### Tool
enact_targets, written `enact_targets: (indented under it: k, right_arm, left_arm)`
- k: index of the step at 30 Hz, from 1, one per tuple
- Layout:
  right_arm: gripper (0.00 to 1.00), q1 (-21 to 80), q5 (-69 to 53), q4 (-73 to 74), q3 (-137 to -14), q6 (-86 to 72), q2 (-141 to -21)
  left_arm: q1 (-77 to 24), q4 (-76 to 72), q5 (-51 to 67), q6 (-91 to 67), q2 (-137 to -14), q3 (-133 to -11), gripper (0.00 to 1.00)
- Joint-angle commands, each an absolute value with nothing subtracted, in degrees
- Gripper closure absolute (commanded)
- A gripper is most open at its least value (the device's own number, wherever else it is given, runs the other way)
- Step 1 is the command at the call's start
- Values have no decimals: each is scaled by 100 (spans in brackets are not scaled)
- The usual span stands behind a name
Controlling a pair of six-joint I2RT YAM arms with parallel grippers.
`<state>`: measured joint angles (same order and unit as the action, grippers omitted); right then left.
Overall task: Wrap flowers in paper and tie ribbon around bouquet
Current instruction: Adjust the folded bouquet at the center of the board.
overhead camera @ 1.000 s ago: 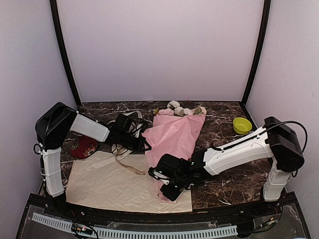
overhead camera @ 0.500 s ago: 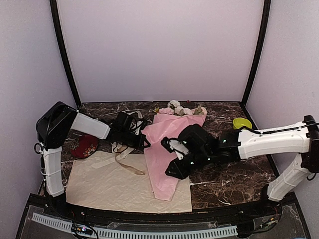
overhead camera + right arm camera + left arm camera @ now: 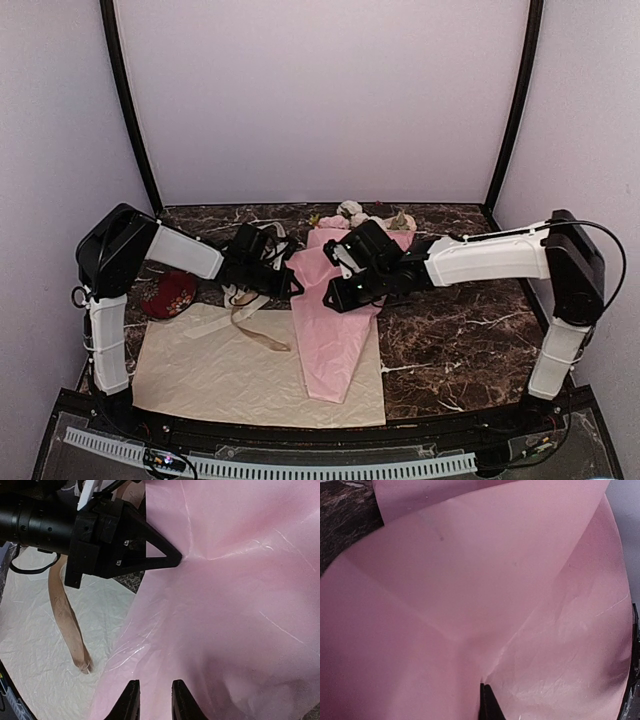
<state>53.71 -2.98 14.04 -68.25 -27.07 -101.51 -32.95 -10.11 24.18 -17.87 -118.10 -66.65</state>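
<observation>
The overhead view alone shows the whole bouquet (image 3: pixel 330 345). It is a long pink paper cone with its narrow tip on the right part of the cream sheet (image 3: pixel 200 375). Its wide end lies beyond the sheet's far edge, where pink and cream flowers (image 3: pixel 365 215) show.

The right wrist view alone shows the grip. The left gripper (image 3: pixel 176 560) has its black fingers closed to a point on a crease of the paper (image 3: pixel 240 580), just beyond the sheet's far edge. The right gripper (image 3: pixel 154 700) hangs over the cone, its fingers a narrow gap apart with nothing between them. The tan ribbon (image 3: pixel 67 625) trails loose, its end on the sheet.

The left wrist view gives only lightly creased pink paper up close and a corner of the marble table (image 3: pixel 340 510).
</observation>
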Motion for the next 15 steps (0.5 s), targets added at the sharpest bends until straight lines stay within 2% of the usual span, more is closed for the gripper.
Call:
enact_targets:
  k: [1,5,8,15]
  right_arm:
    - [78,5335,-322,1275,-7206,-2664,-10807]
    - [78,5335,-315,1379,-7270,-2703,-11277]
    - [78,5335,-303,1426,-7218,-2738,-11453]
    - [79,5344,-391,1284,-7006,-2910,-11458]
  left_arm:
    - [-3260,-786,2199,-1834,-11944,-6765,97]
    - [-3260,-579,2090,-1745,-11939,-6986,93]
    - [-3231,-345,1916,-1601,-11891,-7213,85]
    - [-3106,41,1438,-1278,-11166,-7436,60]
